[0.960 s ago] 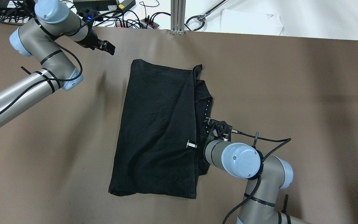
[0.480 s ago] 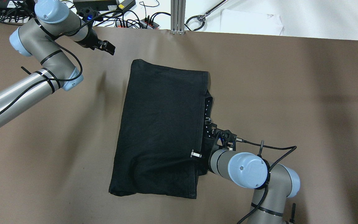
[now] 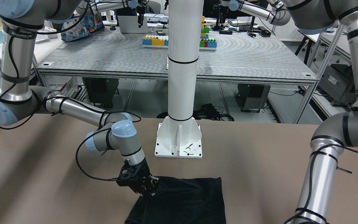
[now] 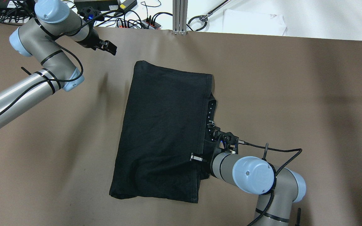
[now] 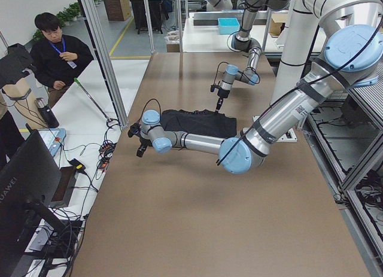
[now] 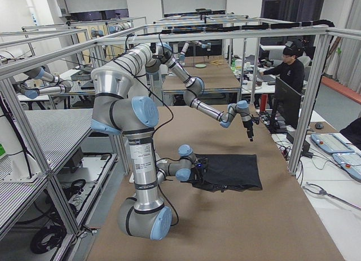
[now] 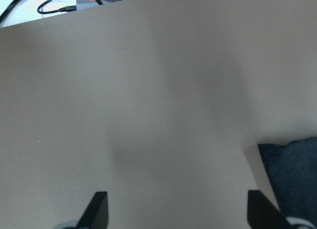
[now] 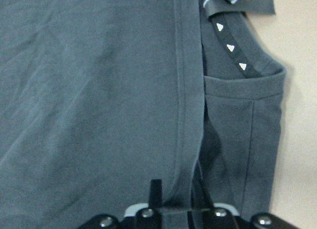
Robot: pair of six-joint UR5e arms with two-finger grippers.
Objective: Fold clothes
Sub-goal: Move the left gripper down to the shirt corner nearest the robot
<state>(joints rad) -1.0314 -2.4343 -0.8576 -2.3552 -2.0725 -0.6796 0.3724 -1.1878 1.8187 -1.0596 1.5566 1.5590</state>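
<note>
One monitor (image 5: pixel 27 181), well apart from clothes (image 5: pixel 197 122), reads HUAWEI

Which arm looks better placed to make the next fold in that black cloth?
Right. The right gripper is letting go of the hemmed edge of the black fabric garment; the left gripper hangs open over the brown table, beyond its corner.

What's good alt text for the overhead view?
A black garment lies folded on a brown table, the right gripper letting go of its right-hand hem near the robot. The left gripper hovers open beyond its far left corner, clear of it.
</note>
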